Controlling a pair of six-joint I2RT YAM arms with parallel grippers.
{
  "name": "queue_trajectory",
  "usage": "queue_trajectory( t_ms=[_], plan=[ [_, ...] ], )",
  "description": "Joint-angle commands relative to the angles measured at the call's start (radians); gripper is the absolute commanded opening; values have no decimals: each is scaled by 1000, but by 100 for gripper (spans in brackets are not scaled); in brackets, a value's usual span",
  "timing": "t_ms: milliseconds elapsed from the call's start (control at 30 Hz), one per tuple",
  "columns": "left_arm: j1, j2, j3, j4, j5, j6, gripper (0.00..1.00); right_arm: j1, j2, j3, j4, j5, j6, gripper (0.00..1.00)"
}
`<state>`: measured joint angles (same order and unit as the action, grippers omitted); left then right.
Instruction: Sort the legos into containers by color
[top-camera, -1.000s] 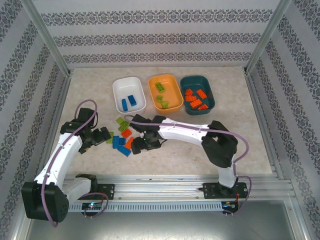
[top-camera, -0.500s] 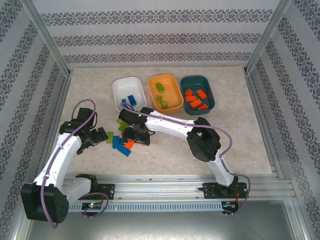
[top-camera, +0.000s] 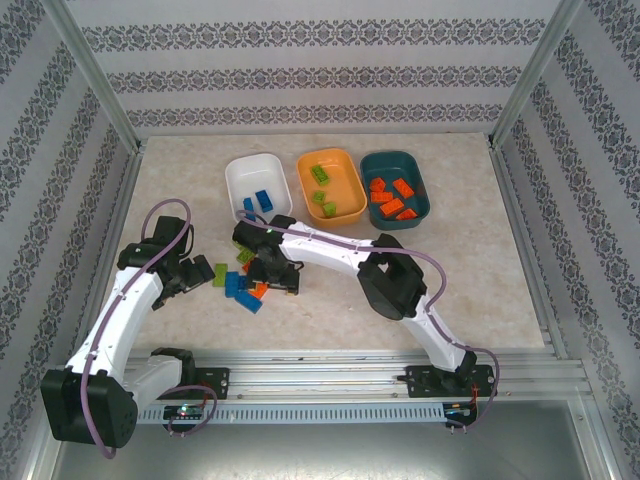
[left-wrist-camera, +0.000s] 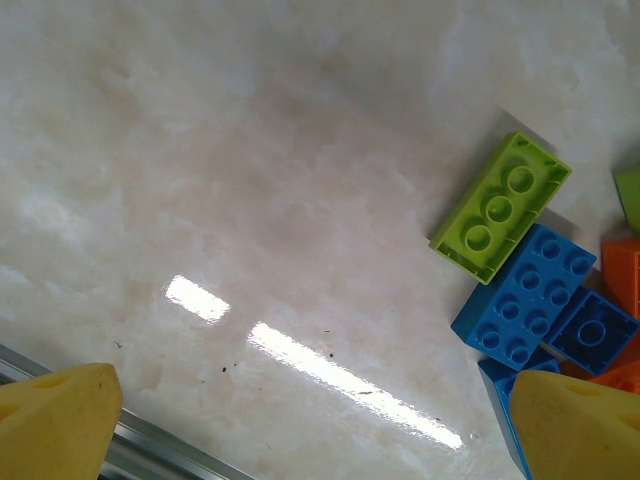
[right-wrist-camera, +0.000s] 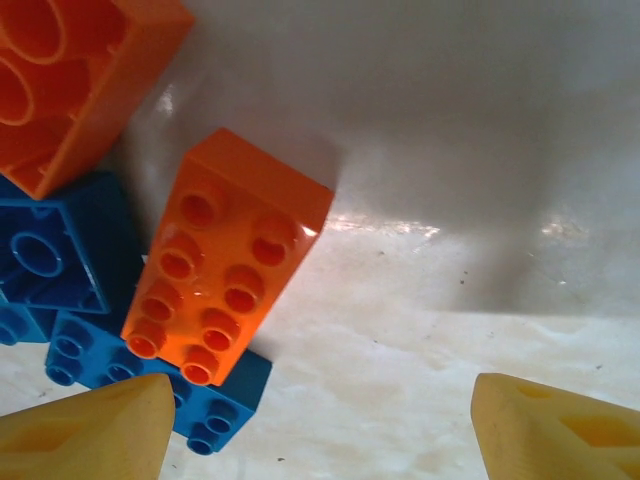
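pale marbled table bearing white dish, orange dish, teal dish, loose legos

The left arm bends forward from its base. The left pincer points down, yellow fingers spread wide. The right arm folds back at the elbow and stretches leftward. The right pincer sits low over the tabletop, fingers wide apart.

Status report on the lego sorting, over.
Right gripper open, low over orange brick. Left gripper open, near lime brick. Blue bricks crowd the orange one.
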<state>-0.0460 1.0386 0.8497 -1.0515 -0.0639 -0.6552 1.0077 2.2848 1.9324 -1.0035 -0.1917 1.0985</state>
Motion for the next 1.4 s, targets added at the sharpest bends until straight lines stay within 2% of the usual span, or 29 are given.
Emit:
queue_trajectory(
  t_ms=[0,367,1067,1367],
  plan=[
    [-5,-5,28,-36,-14,9,100,-8,32,47,-36,21,22,78],
    [-5,-5,25,-29,3,17,100,-17,83,119,-60,26,24,76],
    [-5,-1,22,-15,20,31,100,-27,168,140,-86,37,-12,73],
    [-4,0,23,-10,29,38,100,-31,212,241,-120,31,-32,73]
  ],
)
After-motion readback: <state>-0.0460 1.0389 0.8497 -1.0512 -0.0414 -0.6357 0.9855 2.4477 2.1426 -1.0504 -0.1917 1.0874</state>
